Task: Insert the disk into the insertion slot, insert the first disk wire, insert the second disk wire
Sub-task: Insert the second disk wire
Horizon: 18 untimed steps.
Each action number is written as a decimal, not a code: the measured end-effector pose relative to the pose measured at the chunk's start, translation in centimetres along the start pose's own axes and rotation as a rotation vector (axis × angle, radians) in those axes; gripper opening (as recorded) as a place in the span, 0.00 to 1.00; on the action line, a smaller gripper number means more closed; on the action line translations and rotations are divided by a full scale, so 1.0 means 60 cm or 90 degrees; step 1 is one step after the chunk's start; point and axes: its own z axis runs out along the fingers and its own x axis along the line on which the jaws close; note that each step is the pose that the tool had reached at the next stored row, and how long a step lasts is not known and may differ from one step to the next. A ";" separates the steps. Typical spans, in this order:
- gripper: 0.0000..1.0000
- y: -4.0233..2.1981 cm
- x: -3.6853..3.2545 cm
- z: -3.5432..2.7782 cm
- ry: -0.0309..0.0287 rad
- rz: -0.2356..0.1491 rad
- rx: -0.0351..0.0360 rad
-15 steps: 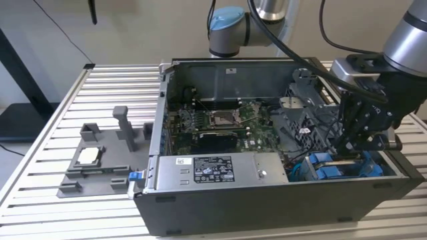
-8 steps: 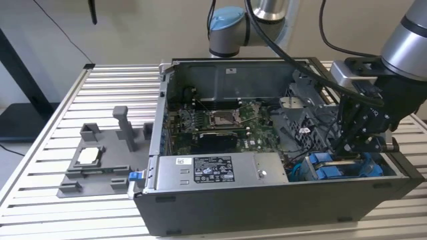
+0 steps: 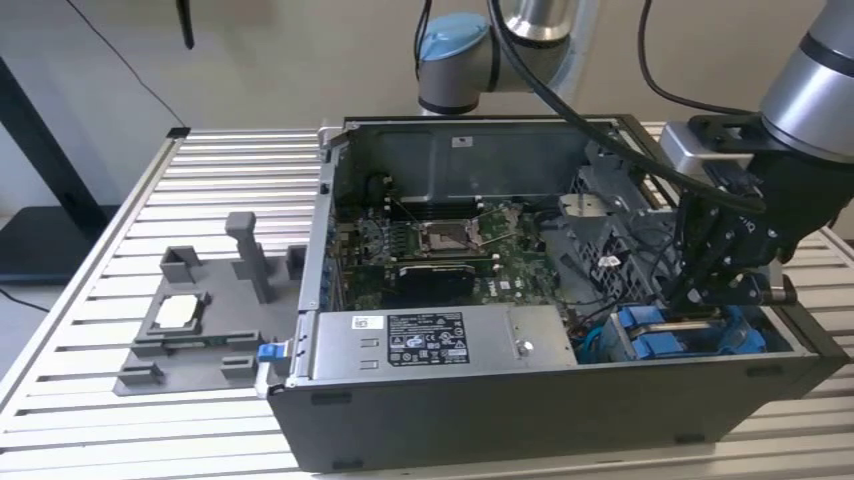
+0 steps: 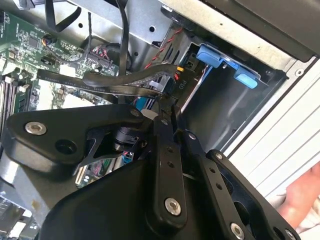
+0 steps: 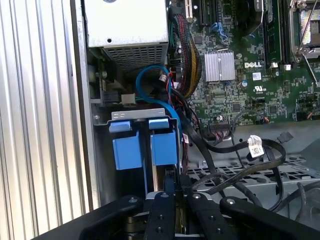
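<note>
Exterior view footage showed the gripper [image 3: 703, 296] lowered inside the open computer case [image 3: 534, 400], just above the blue drive bays [image 3: 667, 335] in the corner beside the power supply [image 3: 427, 345]. The disk's [image 5: 164, 145] blue carrier sat upright in its slot next to a second blue carrier [image 5: 125, 147], as the first wrist view showed. In the second wrist view the fingers [image 4: 167, 125] appeared drawn together on a black flat cable [image 4: 130, 80] and its connector, close to the bay. A grey parts tray [image 3: 200, 330] lay outside the case, well apart.
</note>
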 end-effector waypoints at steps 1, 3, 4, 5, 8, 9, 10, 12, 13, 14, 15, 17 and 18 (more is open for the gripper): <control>0.16 0.000 0.000 0.000 0.0000 0.000 0.0000; 0.17 0.000 0.000 0.001 -0.0006 0.000 0.0000; 0.24 0.000 0.000 0.001 -0.0006 0.000 0.0000; 0.24 0.000 0.000 -0.002 -0.0002 0.000 0.0000; 0.24 0.001 -0.001 -0.022 -0.0002 0.000 0.0000; 0.24 0.001 -0.001 -0.029 -0.0002 0.000 -0.0001; 0.24 0.001 -0.001 -0.034 -0.0001 0.000 0.0000; 0.24 0.001 -0.001 -0.039 -0.0002 0.000 0.0000; 0.24 0.002 -0.001 -0.042 -0.0002 0.000 0.0000; 0.24 0.002 -0.002 -0.046 -0.0004 0.000 0.0000; 0.24 0.002 -0.002 -0.051 -0.0008 0.000 0.0000; 0.24 0.003 -0.002 -0.058 -0.0014 0.000 0.0008; 0.24 0.003 -0.002 -0.059 -0.0017 0.000 0.0023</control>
